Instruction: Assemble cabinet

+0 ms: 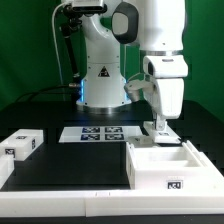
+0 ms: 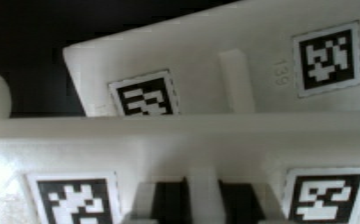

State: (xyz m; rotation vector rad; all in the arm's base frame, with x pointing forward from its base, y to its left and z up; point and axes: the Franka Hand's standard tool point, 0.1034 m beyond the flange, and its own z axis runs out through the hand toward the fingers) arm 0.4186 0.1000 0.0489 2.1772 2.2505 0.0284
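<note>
Exterior view: a two-finger gripper (image 1: 160, 127) holds a separate white panel by its rib behind the large white plastic cabinet box (image 1: 172, 170), which sits on the black table (image 1: 70, 165) toward the exterior view's right. A small white drawer block (image 1: 20, 146) lies well apart at the left, and the marker board (image 1: 100, 133) lies between them. Wrist view fills with white panels bearing black-and-white square tags (image 2: 145, 98). The fingers are nearly closed.
</note>
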